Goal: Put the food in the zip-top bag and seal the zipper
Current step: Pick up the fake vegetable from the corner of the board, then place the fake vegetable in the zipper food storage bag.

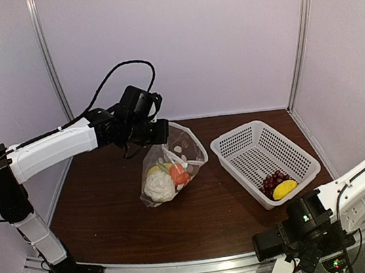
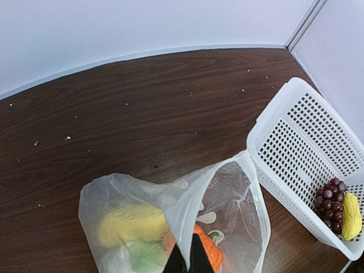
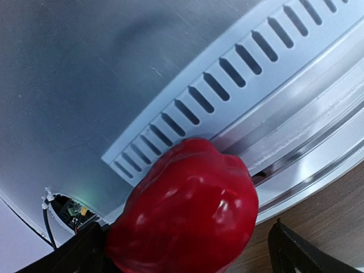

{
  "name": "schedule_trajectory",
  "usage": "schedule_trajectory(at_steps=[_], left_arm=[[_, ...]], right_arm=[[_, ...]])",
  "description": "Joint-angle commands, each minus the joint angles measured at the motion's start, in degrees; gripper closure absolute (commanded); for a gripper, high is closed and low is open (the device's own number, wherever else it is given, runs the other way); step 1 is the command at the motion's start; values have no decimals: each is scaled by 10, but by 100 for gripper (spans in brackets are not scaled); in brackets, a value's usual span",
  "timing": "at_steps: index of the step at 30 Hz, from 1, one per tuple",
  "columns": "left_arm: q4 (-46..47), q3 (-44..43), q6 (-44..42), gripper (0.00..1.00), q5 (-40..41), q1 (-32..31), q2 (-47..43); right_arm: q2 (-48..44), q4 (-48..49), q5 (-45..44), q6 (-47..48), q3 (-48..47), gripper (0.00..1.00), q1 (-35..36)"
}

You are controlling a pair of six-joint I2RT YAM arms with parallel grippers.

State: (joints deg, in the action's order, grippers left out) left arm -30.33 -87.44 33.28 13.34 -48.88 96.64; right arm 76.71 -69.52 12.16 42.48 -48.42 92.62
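Right gripper (image 3: 185,245) has the pepper (image 3: 187,210) between wide-spread fingers. The left finger is against it, while there is still a gap on the other side. The pepper lies by the metal rail (image 3: 239,74) at the near edge, but it is not gripped yet.

Key relation: the bag (image 1: 183,151) lies ahead and to the left of this gripper, well apart, across the table (image 1: 111,204). The basket (image 1: 236,145) sits straight ahead of the gripper, to the right of the bag, so the path probably runs left of the basket.

Left gripper (image 2: 187,260) is pinched closed on the bag's mouth edge and holds it up. The bag hangs roughly upright with its bottom on the table. The opening faces up and right, toward the basket (good for a drop from above-right).

Cauliflower (image 1: 159,186) and pumpkin (image 1: 180,175) are in the bag. Grapes (image 1: 273,181) and a yellow piece (image 1: 285,189) are in the basket's near corner. The right arm is nearer the basket and the left arm is at the bag. The mouth is open, not yet sealed.
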Motion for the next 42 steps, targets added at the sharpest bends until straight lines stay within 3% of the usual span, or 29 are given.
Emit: schedule_trajectory(at_steps=[1,5,8,9,12,17,22,27,34,37,40,42], left_arm=[[2,-29,-13,100,11,7,7],[3,-34,-18,100,3,8,10],[7,-33,-21,100,-5,8,12],[9,-32,-21,100,-11,8,13],[14,-26,-22,100,-28,8,13],[15,-21,-32,100,-57,8,8],[27,-17,-39,100,-105,8,-3],[54,-4,-44,100,-180,8,-10],[98,9,-12,100,-243,8,-21],[111,10,-1,100,-249,8,-35],[117,10,7,100,-241,9,-44],[114,9,9,100,-231,8,-47]], right_arm=[[29,50,-112,-92,13,2,30],[41,69,-167,-102,22,16,28],[37,66,-176,-91,12,42,21],[30,55,-173,-87,-8,47,12],[-9,29,-156,-47,-74,48,-50],[8,6,14,12,-268,53,-284],[67,89,116,-59,-361,52,-440],[131,179,183,-143,-408,55,-495],[201,313,200,-224,-419,56,-498],[228,377,179,-273,-403,48,-499],[238,437,172,-297,-384,27,-500],[238,435,169,-293,-388,6,-499]])
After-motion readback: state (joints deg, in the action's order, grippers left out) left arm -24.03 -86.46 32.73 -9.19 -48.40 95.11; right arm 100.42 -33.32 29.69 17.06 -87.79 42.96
